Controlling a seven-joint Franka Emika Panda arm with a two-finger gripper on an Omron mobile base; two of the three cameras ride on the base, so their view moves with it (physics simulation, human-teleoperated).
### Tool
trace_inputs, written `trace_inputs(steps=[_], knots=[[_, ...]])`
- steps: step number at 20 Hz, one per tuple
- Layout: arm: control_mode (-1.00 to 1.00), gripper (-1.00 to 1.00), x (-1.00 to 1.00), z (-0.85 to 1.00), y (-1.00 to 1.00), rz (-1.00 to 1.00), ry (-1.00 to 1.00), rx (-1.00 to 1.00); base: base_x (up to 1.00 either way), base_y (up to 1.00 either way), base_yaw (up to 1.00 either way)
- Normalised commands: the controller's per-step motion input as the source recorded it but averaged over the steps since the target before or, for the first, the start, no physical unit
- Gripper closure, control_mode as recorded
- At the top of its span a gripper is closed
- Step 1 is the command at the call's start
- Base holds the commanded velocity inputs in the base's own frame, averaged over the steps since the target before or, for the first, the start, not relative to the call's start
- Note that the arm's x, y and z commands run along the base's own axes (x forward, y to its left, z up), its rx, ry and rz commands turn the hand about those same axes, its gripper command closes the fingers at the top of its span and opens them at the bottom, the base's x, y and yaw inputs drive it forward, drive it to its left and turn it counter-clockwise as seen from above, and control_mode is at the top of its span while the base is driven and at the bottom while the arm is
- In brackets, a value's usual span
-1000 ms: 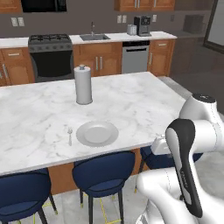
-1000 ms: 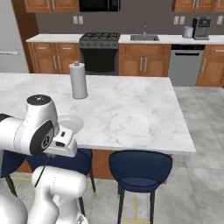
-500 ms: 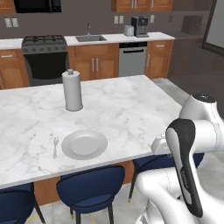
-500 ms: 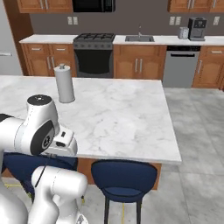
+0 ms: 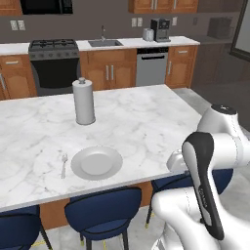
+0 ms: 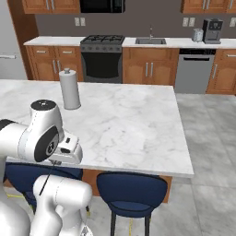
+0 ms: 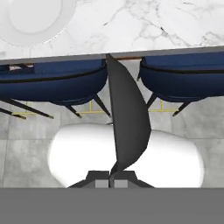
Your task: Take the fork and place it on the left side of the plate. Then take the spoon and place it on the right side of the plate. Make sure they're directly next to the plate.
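We found the fork (image 5: 64, 165) lying just left of the plate (image 5: 96, 163). The gripper (image 7: 109, 180) was clamped on the dark spoon (image 7: 125, 118), whose oversized bowl hid the floor behind.

In the hand view the plate (image 7: 33, 17) is cut off by the top edge, so its far rim is hidden. From the left base view the fork (image 5: 64, 165), just left of the plate, is too small to count its tines. The spoon (image 7: 127, 118) hides the surface (image 7: 144, 26) edge behind it, and its handle end disappears between the fingers (image 7: 101, 183).
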Motion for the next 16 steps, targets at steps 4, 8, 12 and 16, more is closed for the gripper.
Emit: trace_inputs(steps=[4, 8, 12, 16], knots=[[-1.00, 1.00, 0.49, -0.08, 0.00, 0.03, 0.00, 0.00, 0.00, 0.00, 0.00], [-1.00, 1.00, 0.54, -0.01, 0.01, 0.01, 0.00, 0.04, 0.00, 0.00, 0.00], [-1.00, 1.00, 0.42, 0.00, 0.21, 0.00, 0.00, 0.09, 0.00, 0.00, 0.00], [-1.00, 1.00, 0.28, 0.00, 0.50, -0.04, 0.00, 0.08, 0.00, 0.00, 0.00]])
